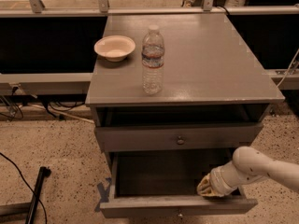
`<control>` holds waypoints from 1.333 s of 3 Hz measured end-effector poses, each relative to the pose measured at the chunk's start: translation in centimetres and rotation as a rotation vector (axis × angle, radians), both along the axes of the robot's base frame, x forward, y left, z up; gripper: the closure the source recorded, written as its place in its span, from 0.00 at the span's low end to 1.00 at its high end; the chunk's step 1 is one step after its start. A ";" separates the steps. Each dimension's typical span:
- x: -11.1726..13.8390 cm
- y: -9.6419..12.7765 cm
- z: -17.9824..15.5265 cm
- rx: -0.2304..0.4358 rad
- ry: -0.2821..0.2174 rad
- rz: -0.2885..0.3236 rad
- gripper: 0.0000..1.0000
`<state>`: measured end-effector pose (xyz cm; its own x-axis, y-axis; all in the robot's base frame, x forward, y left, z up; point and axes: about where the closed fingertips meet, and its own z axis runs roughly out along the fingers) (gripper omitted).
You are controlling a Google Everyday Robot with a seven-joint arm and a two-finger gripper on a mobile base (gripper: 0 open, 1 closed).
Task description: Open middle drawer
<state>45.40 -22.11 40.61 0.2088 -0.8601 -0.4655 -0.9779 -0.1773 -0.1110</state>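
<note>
The middle drawer [154,205] is the grey one pulled well out of the cabinet, showing its deep plain grey inside. Its small round knob [180,214] sits at the bottom edge of the view. My gripper [208,188], on a white arm coming in from the right, reaches down inside the drawer at its front right corner, right behind the front panel. Above it is the taller-fronted grey drawer [140,138] with its own knob [180,140]. The lowest drawer is out of view.
On the grey cabinet top [219,64] stand a clear water bottle [153,62] and a white bowl [114,47]. A black pole [35,197] and cables lie on the speckled floor at left. Blue tape [103,190] marks the floor by the drawer's left corner.
</note>
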 end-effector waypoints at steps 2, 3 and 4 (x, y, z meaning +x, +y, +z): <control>-3.2 -0.9 3.6 0.025 -0.009 0.007 1.00; -1.7 0.0 3.6 0.039 -0.045 -0.015 1.00; 0.3 1.2 2.0 0.055 -0.064 -0.028 1.00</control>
<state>45.73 -20.88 42.62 0.2160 -0.8394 -0.4988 -0.9729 -0.1419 -0.1825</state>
